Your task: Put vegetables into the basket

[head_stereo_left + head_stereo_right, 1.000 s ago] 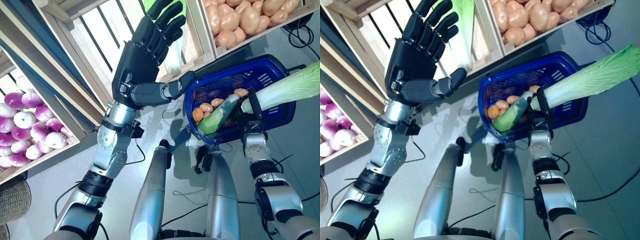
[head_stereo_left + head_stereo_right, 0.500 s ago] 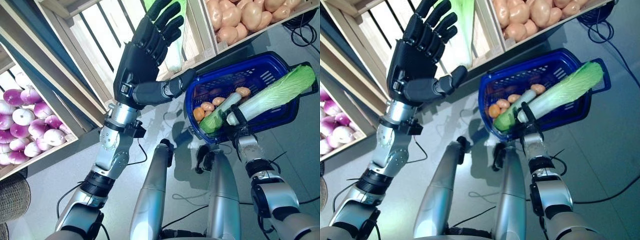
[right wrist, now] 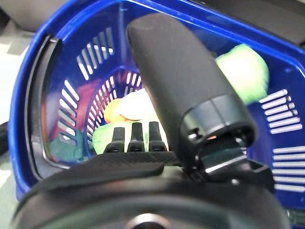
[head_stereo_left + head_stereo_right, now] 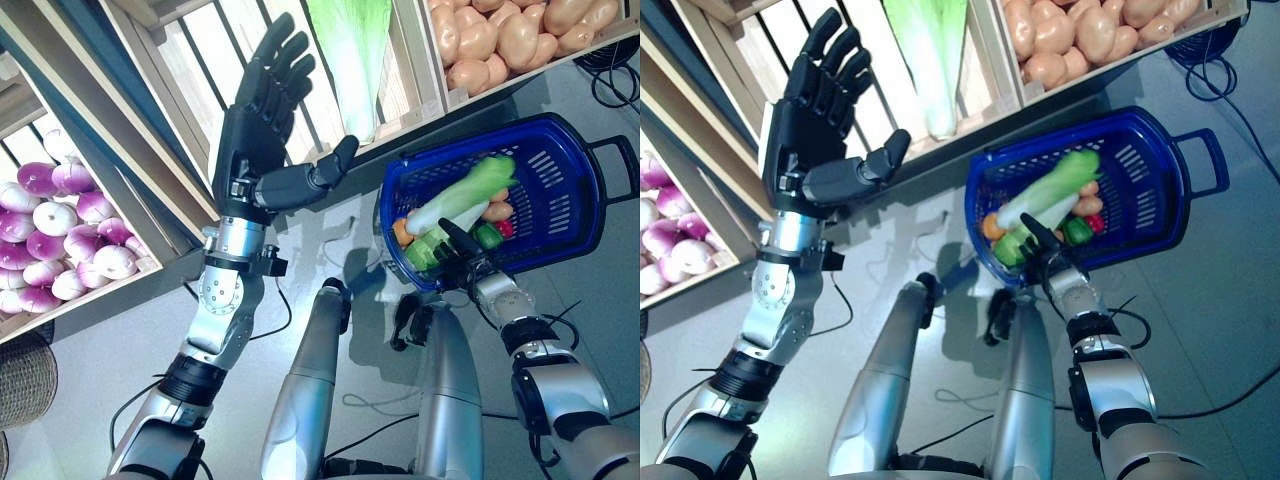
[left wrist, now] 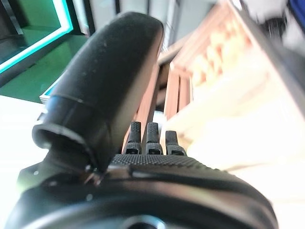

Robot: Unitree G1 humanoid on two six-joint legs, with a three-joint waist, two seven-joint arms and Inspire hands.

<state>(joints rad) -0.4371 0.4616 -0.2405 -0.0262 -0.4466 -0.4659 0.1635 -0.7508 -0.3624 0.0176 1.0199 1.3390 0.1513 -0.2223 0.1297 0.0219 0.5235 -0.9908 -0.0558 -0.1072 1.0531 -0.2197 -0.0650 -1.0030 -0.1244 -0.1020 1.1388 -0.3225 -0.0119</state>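
My left hand [image 4: 255, 140] stood raised, fingers spread straight. My right hand [image 4: 462, 262] hung at the blue basket [image 4: 560, 215] rim by the cabbage [image 4: 460, 195], fingers relaxed, grasping nothing. I saw no readable writing.

The 2 head views look steeply down from slightly offset spots, sharing the blue basket [image 4: 560, 175], wooden crates [image 4: 420, 70] and floor [image 4: 90, 380]; the left wrist view looks close along its hand [image 5: 143, 167] toward crates; the right wrist view peers closely into the basket.
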